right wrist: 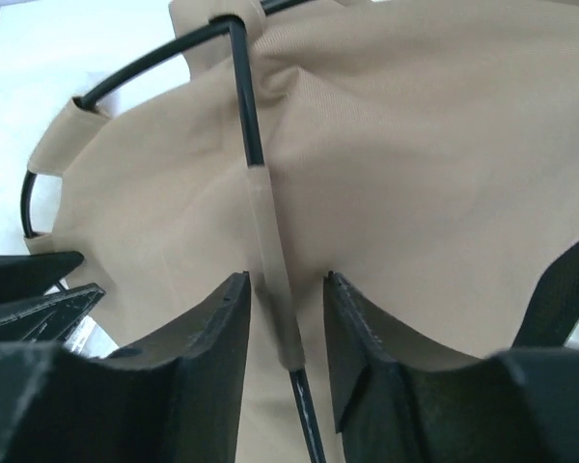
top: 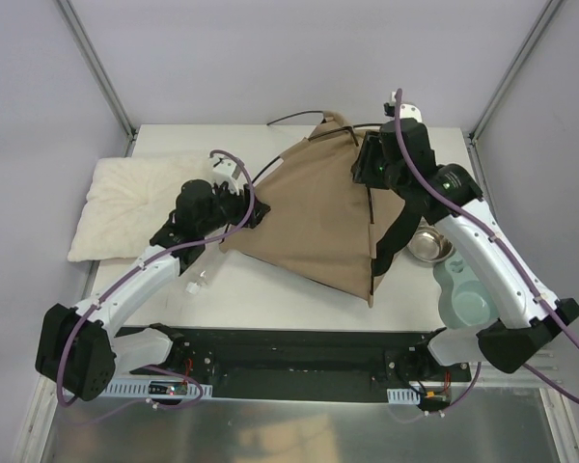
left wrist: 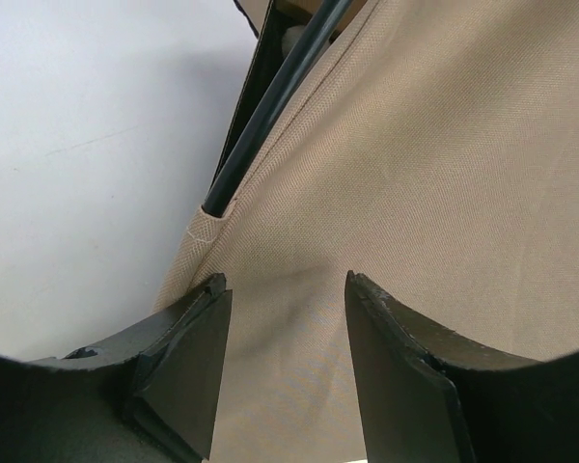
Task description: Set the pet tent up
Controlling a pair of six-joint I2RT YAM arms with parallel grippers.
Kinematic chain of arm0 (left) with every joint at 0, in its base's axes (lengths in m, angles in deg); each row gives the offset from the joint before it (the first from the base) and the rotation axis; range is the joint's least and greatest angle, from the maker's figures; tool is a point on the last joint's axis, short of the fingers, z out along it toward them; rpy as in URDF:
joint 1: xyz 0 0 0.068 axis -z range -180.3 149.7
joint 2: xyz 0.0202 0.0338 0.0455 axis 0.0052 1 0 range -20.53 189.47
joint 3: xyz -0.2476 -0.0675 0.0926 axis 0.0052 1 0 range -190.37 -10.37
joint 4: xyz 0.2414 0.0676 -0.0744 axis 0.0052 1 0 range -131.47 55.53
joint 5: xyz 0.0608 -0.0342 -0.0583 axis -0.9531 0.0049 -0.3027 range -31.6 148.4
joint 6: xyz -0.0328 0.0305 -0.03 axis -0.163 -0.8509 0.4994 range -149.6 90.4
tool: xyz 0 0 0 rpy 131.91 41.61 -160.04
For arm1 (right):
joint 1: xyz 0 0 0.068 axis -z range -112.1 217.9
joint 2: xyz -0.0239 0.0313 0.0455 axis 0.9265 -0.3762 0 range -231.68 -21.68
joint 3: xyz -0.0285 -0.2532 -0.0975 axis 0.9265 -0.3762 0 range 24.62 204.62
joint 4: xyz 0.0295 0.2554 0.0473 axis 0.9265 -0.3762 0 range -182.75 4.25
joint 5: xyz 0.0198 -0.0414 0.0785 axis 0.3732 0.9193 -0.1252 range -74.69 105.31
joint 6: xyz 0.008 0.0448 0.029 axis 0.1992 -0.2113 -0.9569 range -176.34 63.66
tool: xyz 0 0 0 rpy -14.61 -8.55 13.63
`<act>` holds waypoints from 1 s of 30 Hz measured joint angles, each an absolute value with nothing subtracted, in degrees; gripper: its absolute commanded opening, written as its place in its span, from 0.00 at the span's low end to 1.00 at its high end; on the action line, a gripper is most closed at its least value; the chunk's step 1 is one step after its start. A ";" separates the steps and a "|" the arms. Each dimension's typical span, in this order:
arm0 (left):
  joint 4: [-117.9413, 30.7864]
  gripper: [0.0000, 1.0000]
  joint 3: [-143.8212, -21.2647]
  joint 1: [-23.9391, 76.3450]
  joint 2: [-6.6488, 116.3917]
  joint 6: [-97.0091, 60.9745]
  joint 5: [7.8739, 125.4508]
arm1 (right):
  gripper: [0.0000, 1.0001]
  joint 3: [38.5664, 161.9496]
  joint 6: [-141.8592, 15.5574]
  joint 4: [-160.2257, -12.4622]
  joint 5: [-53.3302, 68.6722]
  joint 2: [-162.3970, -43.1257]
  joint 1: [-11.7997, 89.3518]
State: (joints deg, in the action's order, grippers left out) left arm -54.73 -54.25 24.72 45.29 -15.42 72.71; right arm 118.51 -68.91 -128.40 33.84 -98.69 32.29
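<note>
watching from the left, your left gripper (left wrist: 285, 289) sits open astride a tan corner of the tent (top: 314, 217), so cloth may slip free; the right gripper (right wrist: 285, 285) straddles the black pole (right wrist: 243, 106), jaws not yet touching, and a crooked pinch could flick it aside. the tent lies slack mid white table (top: 270, 287), pillow (top: 125, 203) left, bowl (top: 427, 247) right, grey walls (top: 270, 58) around.

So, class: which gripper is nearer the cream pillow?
Left. The left gripper is at the tent's left edge, just beside the pillow; the right gripper is across the tent, at its far right side.
</note>
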 measured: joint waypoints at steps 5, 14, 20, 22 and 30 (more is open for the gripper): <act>-53.90 0.55 -54.27 24.72 43.89 -15.44 72.99 | 0.00 120.08 -66.71 -127.05 31.15 -101.03 33.16; -47.52 0.60 -57.22 24.35 37.27 -16.21 73.41 | 0.00 121.66 -61.18 -125.60 26.14 -101.03 33.16; -42.84 0.63 -62.38 24.35 29.53 -17.32 74.85 | 0.00 124.08 -57.55 -123.92 23.91 -100.79 33.16; -41.51 0.64 -64.42 24.35 27.26 -17.59 75.31 | 0.00 124.11 -56.22 -122.81 23.54 -100.40 33.16; -38.34 0.66 -69.27 24.35 22.12 -19.49 75.29 | 0.00 118.18 -50.12 -111.92 20.52 -95.96 33.23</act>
State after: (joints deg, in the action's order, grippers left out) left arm -38.34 -69.27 24.35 22.12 -19.49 75.29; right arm 118.18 -50.12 -111.92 20.52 -95.96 33.23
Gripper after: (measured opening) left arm 0.652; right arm 0.086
